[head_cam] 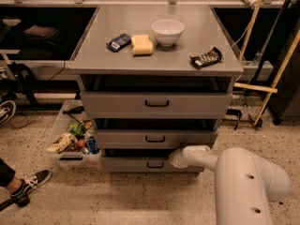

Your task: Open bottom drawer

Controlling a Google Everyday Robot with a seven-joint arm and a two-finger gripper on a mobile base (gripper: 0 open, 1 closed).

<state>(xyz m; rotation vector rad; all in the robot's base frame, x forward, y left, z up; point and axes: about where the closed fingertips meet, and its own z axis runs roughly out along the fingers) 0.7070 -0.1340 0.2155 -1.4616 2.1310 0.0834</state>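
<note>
Three grey drawers (155,104). Gripper (174,158) at upper edge of bottom drawer (126,165); jaws open and still opening. One white bowl (167,32) on cabinet top (192,13).

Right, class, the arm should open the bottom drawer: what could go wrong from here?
1. The gripper sits to the right of the small black bar handle on the lowest grey metal drawer, so it might miss the handle or slip off it.
2. The gripper is level with the gap just under the middle grey drawer front, so it might catch that drawer instead.
</note>
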